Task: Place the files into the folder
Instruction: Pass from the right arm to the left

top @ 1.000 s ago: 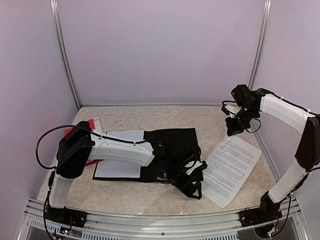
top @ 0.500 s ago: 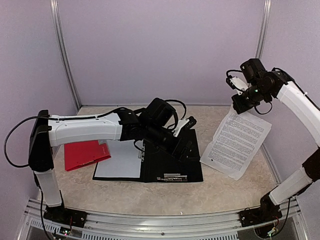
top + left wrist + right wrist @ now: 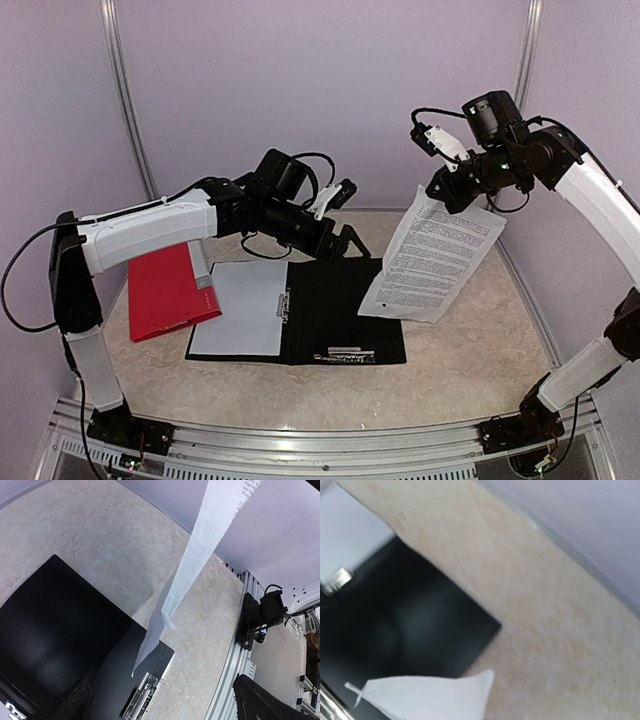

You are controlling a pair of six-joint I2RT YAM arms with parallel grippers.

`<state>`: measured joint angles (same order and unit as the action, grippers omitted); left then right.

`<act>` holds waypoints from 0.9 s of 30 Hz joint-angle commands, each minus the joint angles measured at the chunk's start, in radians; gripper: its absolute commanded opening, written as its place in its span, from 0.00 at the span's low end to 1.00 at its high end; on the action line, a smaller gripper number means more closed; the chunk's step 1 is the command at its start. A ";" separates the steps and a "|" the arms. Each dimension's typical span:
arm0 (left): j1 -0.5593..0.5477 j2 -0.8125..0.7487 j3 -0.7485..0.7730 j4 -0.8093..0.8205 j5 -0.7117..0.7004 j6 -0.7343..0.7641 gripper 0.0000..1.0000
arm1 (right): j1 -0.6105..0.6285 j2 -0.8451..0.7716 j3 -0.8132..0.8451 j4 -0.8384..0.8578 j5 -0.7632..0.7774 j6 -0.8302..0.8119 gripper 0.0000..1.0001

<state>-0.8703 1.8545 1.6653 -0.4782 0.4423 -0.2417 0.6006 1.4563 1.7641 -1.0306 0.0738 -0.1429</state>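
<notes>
A printed sheet (image 3: 432,255) is held in the air by its top corner, pinched in the tightly closed right jaws, and hangs over the right edge of the unfolded black folder (image 3: 335,310). A blank sheet (image 3: 240,320) is laid on the folder's left half. The left jaws are spread wide and empty above the folder's far edge. A red cover (image 3: 160,290) is seen on the bench (image 3: 470,370), just left of the folder.

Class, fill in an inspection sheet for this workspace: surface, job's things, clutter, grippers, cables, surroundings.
Surface: beige marbled table.
Job's things: black folder lies open, white sheet on its left half; printed sheet hangs over its right edge.
Clutter: red folder at left.
Grippers: left gripper open above the folder's far edge; right gripper shut on the printed sheet's top.
Cables: black cable loops off the left arm.
Surroundings: lilac walls, metal posts.
</notes>
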 commanded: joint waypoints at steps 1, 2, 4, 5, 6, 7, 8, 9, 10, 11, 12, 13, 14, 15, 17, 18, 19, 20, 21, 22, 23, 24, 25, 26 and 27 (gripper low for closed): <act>0.010 -0.028 0.088 -0.039 0.050 0.105 0.94 | 0.033 0.035 0.077 0.031 -0.099 -0.037 0.00; 0.010 -0.023 0.097 -0.036 0.049 0.124 0.94 | 0.041 0.039 0.083 0.037 -0.118 -0.041 0.00; 0.010 -0.011 0.118 -0.037 0.027 0.162 0.94 | 0.050 0.049 0.084 0.049 -0.140 -0.045 0.00; 0.011 -0.005 0.130 -0.041 0.004 0.178 0.94 | 0.053 0.056 0.087 0.050 -0.150 -0.049 0.00; 0.012 0.005 0.140 -0.046 -0.002 0.196 0.95 | 0.057 0.060 0.086 0.054 -0.156 -0.050 0.00; 0.014 0.013 0.149 -0.050 0.005 0.210 0.95 | 0.060 0.063 0.084 0.059 -0.166 -0.054 0.00; 0.014 0.021 0.155 -0.051 0.020 0.223 0.94 | 0.065 0.064 0.080 0.065 -0.179 -0.057 0.00; 0.013 0.032 0.161 -0.054 0.053 0.235 0.94 | 0.067 0.064 0.077 0.073 -0.195 -0.058 0.00; 0.011 0.039 0.165 -0.053 0.075 0.238 0.94 | 0.069 0.065 0.075 0.081 -0.206 -0.059 0.00; 0.009 0.048 0.169 -0.052 0.096 0.239 0.93 | 0.072 0.064 0.074 0.088 -0.214 -0.060 0.00; 0.005 0.055 0.174 -0.057 0.119 0.239 0.91 | 0.073 0.064 0.072 0.092 -0.217 -0.058 0.00; 0.001 0.065 0.175 -0.058 0.137 0.239 0.91 | 0.074 0.065 0.070 0.095 -0.222 -0.058 0.00; -0.005 0.069 0.167 -0.045 0.143 0.239 0.90 | 0.074 0.063 0.070 0.098 -0.232 -0.059 0.00; -0.012 0.073 0.162 -0.036 0.138 0.239 0.89 | 0.074 0.062 0.065 0.103 -0.241 -0.058 0.00; -0.020 0.084 0.160 -0.020 0.113 0.239 0.87 | 0.075 0.059 0.055 0.112 -0.253 -0.055 0.00; -0.020 0.092 0.162 -0.016 0.106 0.239 0.86 | 0.076 0.057 0.050 0.117 -0.256 -0.054 0.00; -0.019 0.099 0.167 -0.009 0.104 0.236 0.83 | 0.076 0.055 0.046 0.119 -0.258 -0.052 0.00; -0.018 0.107 0.168 -0.003 0.106 0.227 0.80 | 0.076 0.055 0.044 0.119 -0.261 -0.051 0.00; -0.017 0.115 0.171 0.004 0.110 0.219 0.76 | 0.077 0.054 0.041 0.119 -0.262 -0.050 0.00; -0.014 0.118 0.173 0.007 0.119 0.215 0.74 | 0.076 0.055 0.039 0.120 -0.261 -0.050 0.00; -0.013 0.123 0.175 0.010 0.125 0.211 0.72 | 0.076 0.055 0.036 0.117 -0.260 -0.049 0.00; -0.013 0.124 0.175 0.011 0.129 0.210 0.70 | 0.076 0.056 0.033 0.116 -0.258 -0.049 0.00; -0.012 0.125 0.175 0.012 0.130 0.209 0.67 | 0.076 0.056 0.031 0.115 -0.254 -0.049 0.00; -0.011 0.123 0.172 0.011 0.131 0.209 0.65 | 0.076 0.059 0.029 0.114 -0.247 -0.049 0.00; -0.008 0.120 0.166 0.014 0.135 0.210 0.61 | 0.076 0.062 0.029 0.112 -0.242 -0.049 0.00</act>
<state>-0.8871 1.9671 1.8229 -0.4923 0.5507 -0.0280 0.6666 1.5200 1.8069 -0.9222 -0.1684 -0.1928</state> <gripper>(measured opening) 0.677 0.003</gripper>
